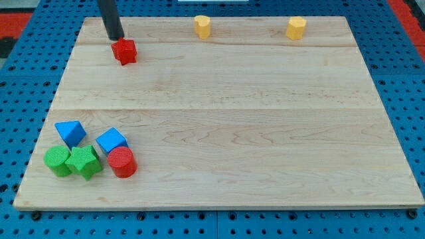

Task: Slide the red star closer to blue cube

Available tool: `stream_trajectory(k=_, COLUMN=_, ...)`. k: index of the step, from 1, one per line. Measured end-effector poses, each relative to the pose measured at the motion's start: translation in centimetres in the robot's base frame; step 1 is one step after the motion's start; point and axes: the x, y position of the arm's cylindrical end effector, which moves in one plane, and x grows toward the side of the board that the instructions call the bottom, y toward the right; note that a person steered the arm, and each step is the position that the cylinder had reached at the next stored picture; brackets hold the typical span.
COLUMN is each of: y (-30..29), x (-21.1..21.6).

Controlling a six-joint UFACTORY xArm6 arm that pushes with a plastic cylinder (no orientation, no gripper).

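The red star point(124, 51) lies near the board's top left corner. My tip point(116, 38) stands just above and slightly left of it, touching or almost touching its upper edge. The blue cube point(111, 141) sits far below, near the bottom left, in a cluster of blocks. The star and the cube are far apart.
Around the blue cube: a blue triangular block point(70, 132) to its upper left, a red cylinder point(122, 162) just below it, a green star point(84, 162) and a green cylinder point(58, 160) to the lower left. Two yellow blocks point(202, 26) point(296, 28) stand at the top edge of the wooden board point(252, 119).
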Motion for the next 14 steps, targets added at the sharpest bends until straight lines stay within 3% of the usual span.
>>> stream_trajectory(k=1, y=2.3, x=7.3)
stream_trajectory(k=2, y=2.2, x=11.1)
stream_trajectory(k=5, y=-0.9, x=9.9)
stream_trajectory(k=7, y=-1.4, x=15.5)
stream_trajectory(k=8, y=-1.8, x=14.1)
stream_trajectory(k=9, y=0.0, x=12.4)
stream_trajectory(k=10, y=0.1, x=17.9)
stream_trajectory(k=11, y=1.3, x=19.8)
stream_trajectory(k=12, y=3.0, x=19.5)
stream_trajectory(k=13, y=6.7, x=14.1)
stream_trajectory(k=14, y=10.1, x=16.4)
